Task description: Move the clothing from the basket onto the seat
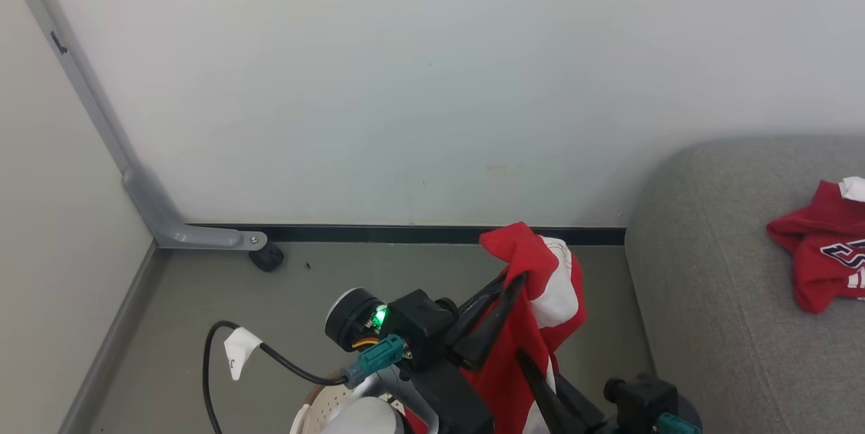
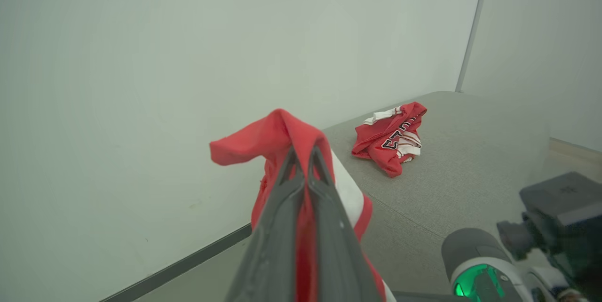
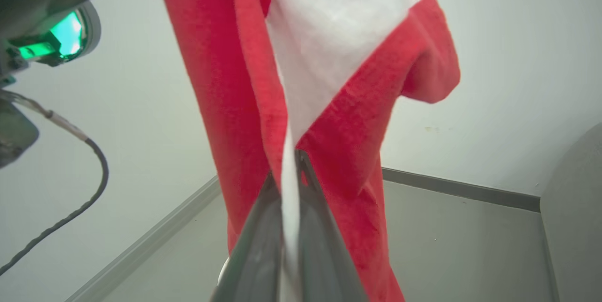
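- step in hand: carrying one piece across. the red garment (image 1: 540,326) hangs in the air above the floor, between the basket (image 1: 312,399) and the seat (image 1: 709,299). its lower end runs off the bottom edge of the head view, so i cannot tell if the tail is free of the basket.
- left gripper (image 2: 301,160): fingers pinched tight on the top fold of the red cloth, with a red flap flopped over the tips.
- right gripper (image 3: 288,163): closed on the same piece lower down, nipping a white strip of trim. the cloth runs up from there toward the other grip.
- basket: a sliver of cream perforated wall and brown rim shows at the bottom edge of the head view. its contents are hidden.
- seat: a second garment (image 2: 390,137) lies crumpled on the grey cushion, near the back edge by the wall and well in from the rounded corner.
- progress, judged: one piece delivered, one in transit, the rest unknown.
- next move, judged: let go with the left gripper, then swing the right arm alone toward the seat and pass the rounded corner with the tail lifted. then lower until the cloth rests on the cushion and let go with the right. moving off before the left lets go would stretch the fabric, and a low tail could drag on the cushion edge.
- writing: the second garment has dark block letters edged in white, broken by folds, with no whole word legible.
- a white paper tag (image 1: 238,351) on the black cable (image 1: 284,363) bears a mark too small to read.
- no label is visible on the held piece.
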{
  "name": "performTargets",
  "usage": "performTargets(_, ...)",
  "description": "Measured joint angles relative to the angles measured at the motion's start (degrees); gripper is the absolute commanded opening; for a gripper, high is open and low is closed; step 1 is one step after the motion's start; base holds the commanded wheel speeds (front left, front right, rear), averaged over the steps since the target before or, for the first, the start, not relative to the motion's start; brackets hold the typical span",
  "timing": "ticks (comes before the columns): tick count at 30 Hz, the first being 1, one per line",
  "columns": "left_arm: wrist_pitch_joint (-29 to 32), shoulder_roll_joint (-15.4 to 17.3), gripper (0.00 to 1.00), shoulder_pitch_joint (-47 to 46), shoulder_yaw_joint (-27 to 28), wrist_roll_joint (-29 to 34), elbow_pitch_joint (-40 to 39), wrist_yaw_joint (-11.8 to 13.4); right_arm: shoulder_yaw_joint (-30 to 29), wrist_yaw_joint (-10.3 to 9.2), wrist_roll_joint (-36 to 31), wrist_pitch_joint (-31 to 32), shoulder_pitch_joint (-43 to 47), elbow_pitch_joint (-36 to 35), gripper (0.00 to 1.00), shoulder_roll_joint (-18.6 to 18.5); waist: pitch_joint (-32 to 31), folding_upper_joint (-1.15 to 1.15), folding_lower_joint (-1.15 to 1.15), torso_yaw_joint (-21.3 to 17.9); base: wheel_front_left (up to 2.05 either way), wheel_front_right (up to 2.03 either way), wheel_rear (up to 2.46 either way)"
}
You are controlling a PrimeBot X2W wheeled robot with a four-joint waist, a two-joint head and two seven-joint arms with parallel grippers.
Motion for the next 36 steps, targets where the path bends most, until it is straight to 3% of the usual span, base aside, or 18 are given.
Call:
performTargets(4, 0.3, 0.0, 0.0, 0.2, -0.8, 0.0, -1.4, 0.5, -1.2, -0.01, 0.2, -0.4, -1.4, 0.8, 0.0, 0.0, 0.4, 0.0, 0.0, 0.2, 0.0, 0.0, 0.0)
performTargets(5, 0.5, 0.0, 0.07, 0.2, -1.0, 0.0, -1.6, 0.5, -1.6, -0.01, 0.2, -0.6, -2.1, 1.1, 0.0, 0.0, 0.6, 0.0, 0.0, 0.2, 0.0, 0.0, 0.0)
performTargets(6, 0.6, 0.0, 0.77, 0.3, -1.1, 0.0, -1.8, 0.5, -2.0, -0.01, 0.2, -0.6, -3.0, 1.4, 0.0, 0.0, 0.8, 0.0, 0.0, 0.3, 0.0, 0.0, 0.0)
performTargets(7, 0.6, -0.1, 1.0, 0.3, -1.2, 0.0, -1.9, 1.0, -2.5, -0.02, 0.3, -0.7, -3.9, 1.8, 0.0, 0.0, 1.0, 0.0, 0.0, 0.3, 0.0, 0.0, 0.0)
performTargets(13, 0.7, 0.1, 1.0, 2.2, -1.7, 0.1, -3.1, 1.4, -6.0, -0.54, 0.8, -2.5, -8.2, 4.1, 0.0, -0.1, 2.0, 0.0, 0.0, 0.4, 0.0, 0.0, 0.0)
performTargets(22, 0.5, 3.4, 1.0, 7.0, -2.8, 3.0, -6.6, 3.5, -11.3, -2.24, 1.3, -4.2, -12.3, 6.4, 0.0, -2.7, 3.6, 0.0, 0.0, -0.6, 0.0, 0.0, 0.0)
performTargets(36, 0.0, 5.7, 1.0, 9.6, -4.2, 6.8, -10.3, 6.3, -18.4, -5.14, 3.4, -6.1, -13.9, 6.0, 0.0, -5.8, 8.8, 0.0, 0.0, -5.5, 0.0, 0.0, 0.0)
